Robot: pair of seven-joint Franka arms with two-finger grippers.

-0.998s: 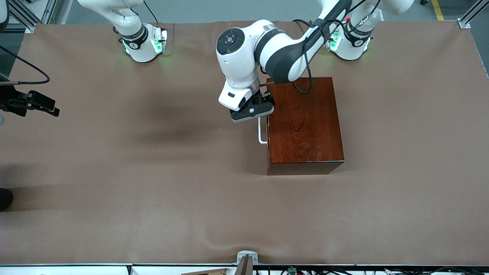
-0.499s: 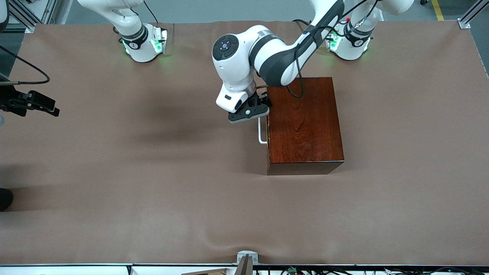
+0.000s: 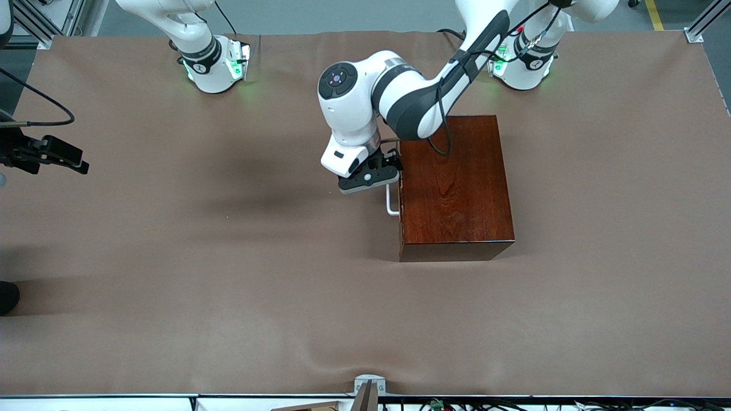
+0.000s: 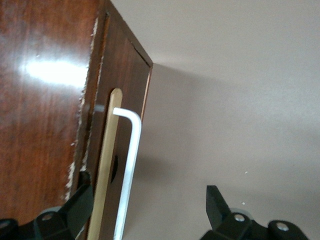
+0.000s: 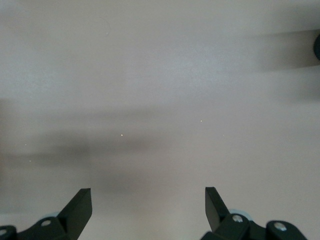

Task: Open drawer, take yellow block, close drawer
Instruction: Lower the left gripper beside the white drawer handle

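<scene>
The drawer (image 4: 127, 75) is closed in the glossy mahogany box (image 3: 454, 188). Its dark front faces the right arm's end of the table, and its white bar handle (image 3: 391, 201) (image 4: 129, 160) sticks out from it. My left gripper (image 3: 368, 178) (image 4: 147, 197) hangs open over the end of the handle that is farther from the front camera. In the left wrist view the bar runs between the spread fingers, close to one of them, with no grip on it. My right gripper (image 3: 71, 160) (image 5: 148, 200) waits open over bare table at the right arm's end. The yellow block is hidden.
Brown cloth (image 3: 228, 274) covers the whole table, with soft wrinkles near the front edge. A metal bracket (image 3: 368, 385) sits at the middle of the edge nearest the front camera. The two arm bases (image 3: 214, 65) (image 3: 522, 65) stand along the edge farthest from it.
My left gripper has sunk and slid a little along the drawer front, nearer to the front camera, closing in on the white handle. The right arm has not moved.
</scene>
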